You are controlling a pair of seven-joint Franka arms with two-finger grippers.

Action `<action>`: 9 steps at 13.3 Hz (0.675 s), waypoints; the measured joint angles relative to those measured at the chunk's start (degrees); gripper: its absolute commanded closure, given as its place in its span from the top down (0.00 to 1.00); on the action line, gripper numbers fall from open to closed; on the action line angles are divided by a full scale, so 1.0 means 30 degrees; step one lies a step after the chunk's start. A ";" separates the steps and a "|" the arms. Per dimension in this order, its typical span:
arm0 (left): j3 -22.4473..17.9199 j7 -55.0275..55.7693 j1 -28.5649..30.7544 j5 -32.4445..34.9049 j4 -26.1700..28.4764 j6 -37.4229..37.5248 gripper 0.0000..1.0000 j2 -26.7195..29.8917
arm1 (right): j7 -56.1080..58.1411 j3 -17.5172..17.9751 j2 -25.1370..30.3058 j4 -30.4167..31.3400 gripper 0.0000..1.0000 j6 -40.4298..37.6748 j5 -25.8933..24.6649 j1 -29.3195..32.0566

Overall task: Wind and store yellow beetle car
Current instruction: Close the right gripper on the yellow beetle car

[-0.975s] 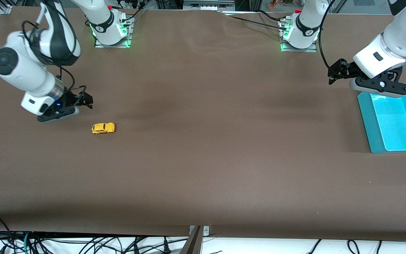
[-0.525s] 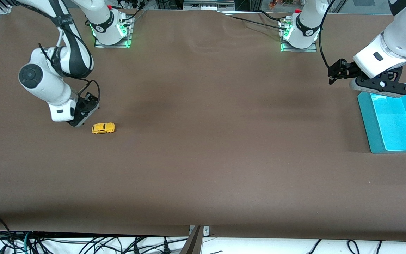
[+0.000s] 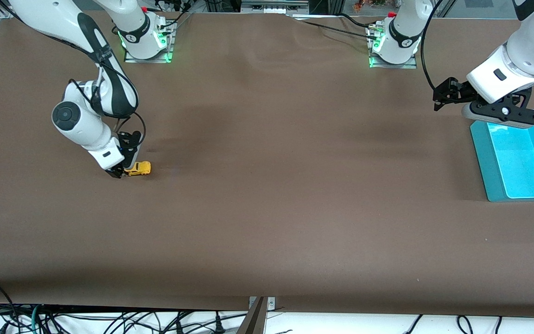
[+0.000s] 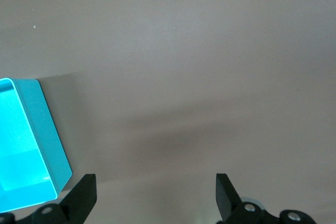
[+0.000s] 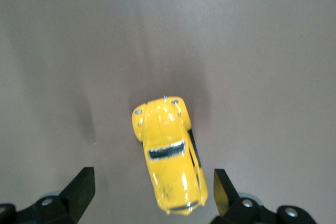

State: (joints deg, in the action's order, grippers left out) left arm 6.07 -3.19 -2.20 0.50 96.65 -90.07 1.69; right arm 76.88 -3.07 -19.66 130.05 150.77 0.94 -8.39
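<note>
The yellow beetle car [image 3: 139, 169] stands on the brown table toward the right arm's end. In the right wrist view the car [image 5: 169, 153] lies partly between my right gripper's open fingers, closer to one finger [image 5: 221, 191] than the other. My right gripper [image 3: 123, 172] is low over the car's end, open, not gripping it. My left gripper [image 3: 444, 95] is open and empty, up in the air beside the teal bin [image 3: 485, 157]; the left arm waits there. The bin's corner [image 4: 47, 145] shows in the left wrist view.
The teal bin stands at the left arm's end of the table, open and empty inside. The brown table [image 3: 271, 195] stretches wide between car and bin. The arm bases stand along the table's back edge.
My right arm has swung toward the car and come down, so the open gripper now straddles the car's end. The car and the left arm have not moved.
</note>
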 measured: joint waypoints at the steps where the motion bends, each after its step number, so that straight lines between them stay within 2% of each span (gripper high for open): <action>1: 0.0000 0.0000 0.0000 0.0000 0.0000 0.0010 1.00 0.0000 | 0.0206 0.0029 -0.0102 0.0000 0.98 0.0170 0.0012 0.0001; 4: 0.0000 0.0000 0.0000 0.0000 -0.0001 0.0018 1.00 0.0000 | 0.0791 0.0069 -0.0176 -0.0001 0.86 0.0433 0.0058 0.0003; 9: 0.0006 0.0000 0.0000 0.0000 -0.0002 0.0021 1.00 0.0000 | 0.1062 0.0082 -0.0353 -0.0002 0.46 0.0642 0.0113 0.0088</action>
State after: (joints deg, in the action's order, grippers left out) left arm 6.09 -3.19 -2.20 0.50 96.64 -90.01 1.69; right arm 80.06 -2.82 -20.72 130.04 152.70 1.28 -8.12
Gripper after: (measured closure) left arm 0.000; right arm 0.374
